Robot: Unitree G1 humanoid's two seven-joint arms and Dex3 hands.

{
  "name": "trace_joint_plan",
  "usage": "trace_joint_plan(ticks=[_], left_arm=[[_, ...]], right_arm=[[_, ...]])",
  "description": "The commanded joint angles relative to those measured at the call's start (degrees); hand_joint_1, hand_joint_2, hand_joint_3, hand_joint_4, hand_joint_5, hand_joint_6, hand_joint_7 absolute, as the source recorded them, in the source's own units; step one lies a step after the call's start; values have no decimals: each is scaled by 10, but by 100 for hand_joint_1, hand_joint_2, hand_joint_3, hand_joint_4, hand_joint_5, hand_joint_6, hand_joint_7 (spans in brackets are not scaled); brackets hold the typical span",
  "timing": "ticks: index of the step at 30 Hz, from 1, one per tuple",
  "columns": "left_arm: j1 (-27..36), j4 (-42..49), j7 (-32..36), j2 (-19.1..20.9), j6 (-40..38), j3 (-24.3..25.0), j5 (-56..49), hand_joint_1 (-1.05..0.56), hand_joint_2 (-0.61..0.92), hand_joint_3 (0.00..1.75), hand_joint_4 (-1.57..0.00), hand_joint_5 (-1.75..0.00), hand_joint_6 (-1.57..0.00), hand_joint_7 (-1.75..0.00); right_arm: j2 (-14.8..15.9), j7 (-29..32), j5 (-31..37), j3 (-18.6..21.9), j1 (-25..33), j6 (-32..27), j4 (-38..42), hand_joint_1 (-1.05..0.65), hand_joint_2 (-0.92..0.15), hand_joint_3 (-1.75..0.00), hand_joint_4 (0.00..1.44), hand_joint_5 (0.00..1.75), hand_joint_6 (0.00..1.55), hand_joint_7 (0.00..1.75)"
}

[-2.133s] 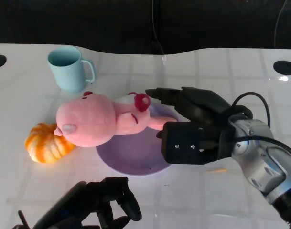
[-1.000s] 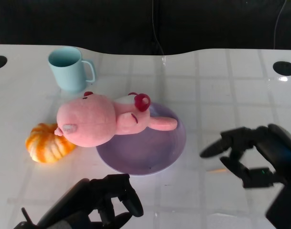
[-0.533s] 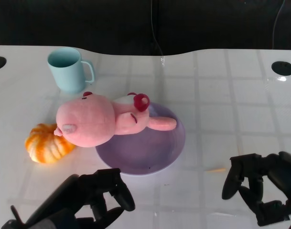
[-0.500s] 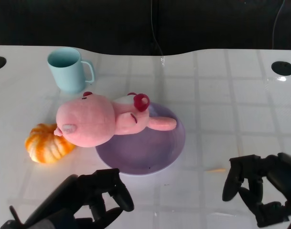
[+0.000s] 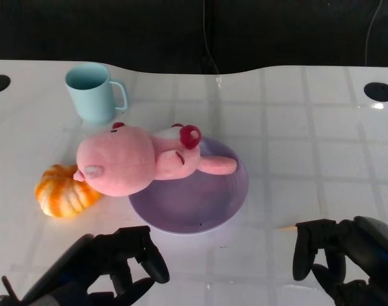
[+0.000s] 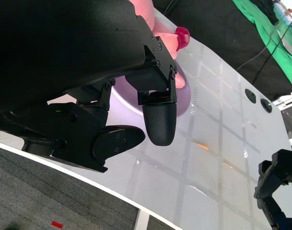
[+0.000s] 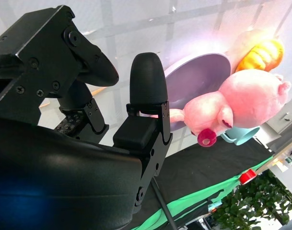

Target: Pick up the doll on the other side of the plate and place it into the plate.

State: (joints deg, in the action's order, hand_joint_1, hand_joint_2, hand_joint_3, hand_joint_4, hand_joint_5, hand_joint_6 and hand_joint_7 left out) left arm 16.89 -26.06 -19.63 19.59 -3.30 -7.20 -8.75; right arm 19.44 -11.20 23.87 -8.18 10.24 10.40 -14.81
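— Two hands are all we see of ourselves, low at the near edge of the white table (image 5: 295, 127). What is the biggest thing out there?

— We see the pink doll (image 5: 139, 158) first. It lies on its side, its big head hanging over the plate's left rim onto the table, its body and one leg resting inside the purple plate (image 5: 206, 204). So the doll is partly in the plate, not on the far side of it.

— And how does it sit against our hands?

— Well apart from both. Our right hand (image 5: 340, 261) hangs near the table's front edge, to the right of the plate and nearer to us than the doll; its fingers are nearly closed and curved with nothing between them. Our left hand (image 5: 120, 264) is just in front of the plate's near rim, also holding nothing, fingers loosely apart. The right wrist view shows the doll (image 7: 237, 108) beyond our own fingers, untouched.

— Smaller things?

— We count a teal mug (image 5: 92, 92) standing upright behind the doll's head, and an orange pumpkin toy (image 5: 63, 191) touching the head's left side
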Motion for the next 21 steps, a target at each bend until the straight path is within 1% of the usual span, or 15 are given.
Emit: trace_joint_plan(ticks=[1, 5, 9, 15, 21], left_arm=[[4, 4, -3, 10, 10, 6, 2, -12, 82, 64, -58, -167, -61, -129], [2, 7, -1, 7, 15, 4, 2, -10, 83, 63, -59, -164, -61, -129], [0, 9, 0, 5, 15, 2, 0, -11, 84, 62, -57, -162, -60, -130], [2, 2, 2, 2, 9, -3, -3, -12, 84, 62, -59, -167, -60, -131], [4, -3, 2, 0, 6, -4, -3, -12, 84, 62, -58, -166, -60, -131]], right_arm=[[3, -5, 4, -5, -6, -13, -2, 1, -29, -138, 89, 173, 84, 135], [9, -1, 12, -8, -9, -6, 4, 0, -29, -136, 89, 173, 85, 133], [14, -10, 10, -6, -10, -15, 0, -1, -30, -134, 89, 172, 85, 131], [20, -17, 11, -3, -8, -22, -6, -2, -32, -131, 89, 168, 86, 125], [22, -23, 4, 1, -6, -16, -6, -1, -33, -128, 88, 169, 87, 124]])
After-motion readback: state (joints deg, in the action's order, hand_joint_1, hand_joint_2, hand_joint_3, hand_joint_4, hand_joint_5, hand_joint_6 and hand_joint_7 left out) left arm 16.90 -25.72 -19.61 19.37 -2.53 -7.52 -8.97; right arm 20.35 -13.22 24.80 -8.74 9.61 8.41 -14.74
